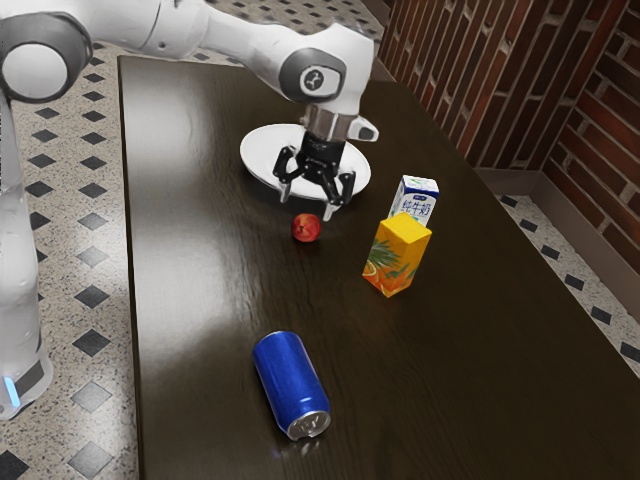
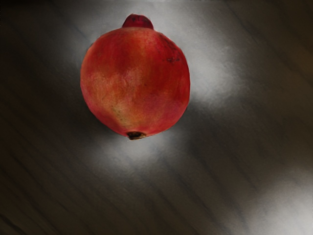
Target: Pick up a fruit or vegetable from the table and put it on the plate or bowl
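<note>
My tool (image 1: 307, 200) hangs spread wide and empty just above the red pomegranate (image 1: 306, 229), which lies on the dark tabletop (image 1: 200, 250) directly beneath it, the white plate (image 1: 262, 152) close by.

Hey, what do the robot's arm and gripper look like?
The arm is glossy white, with rounded segments and grey circular joint caps. The gripper is black, with two angular fingers that have pale tips. A small blue light glows low on the arm.

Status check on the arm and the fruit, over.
Gripper above pomegranate, fingers open. Pomegranate on table, short of plate, ungrasped. Path to plate unobstructed.
</note>
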`<state>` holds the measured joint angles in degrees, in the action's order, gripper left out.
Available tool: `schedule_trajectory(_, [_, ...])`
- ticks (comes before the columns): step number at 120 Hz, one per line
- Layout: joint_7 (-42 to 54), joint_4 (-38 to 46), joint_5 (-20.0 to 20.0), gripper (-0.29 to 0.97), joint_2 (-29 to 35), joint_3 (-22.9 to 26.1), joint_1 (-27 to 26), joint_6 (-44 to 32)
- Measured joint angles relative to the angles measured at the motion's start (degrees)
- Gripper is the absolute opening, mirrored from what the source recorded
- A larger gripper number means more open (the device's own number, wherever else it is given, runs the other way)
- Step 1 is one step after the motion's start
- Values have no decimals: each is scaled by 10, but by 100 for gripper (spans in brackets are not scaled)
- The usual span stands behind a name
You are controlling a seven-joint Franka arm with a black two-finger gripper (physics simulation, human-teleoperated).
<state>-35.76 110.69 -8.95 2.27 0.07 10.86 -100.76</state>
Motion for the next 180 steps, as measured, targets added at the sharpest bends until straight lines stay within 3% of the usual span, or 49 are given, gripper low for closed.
schedule_trajectory(46, [-85, -24, 9, 68, -52, -16, 23, -7])
schedule_trajectory(73, [-116, -25, 70, 68, -83, -9, 4, -45])
schedule_trajectory(91, [-131, -25, 88, 68, -91, -6, 4, -56])
schedule_trajectory(180, [-174, -23, 89, 68, -119, 2, 8, -85])
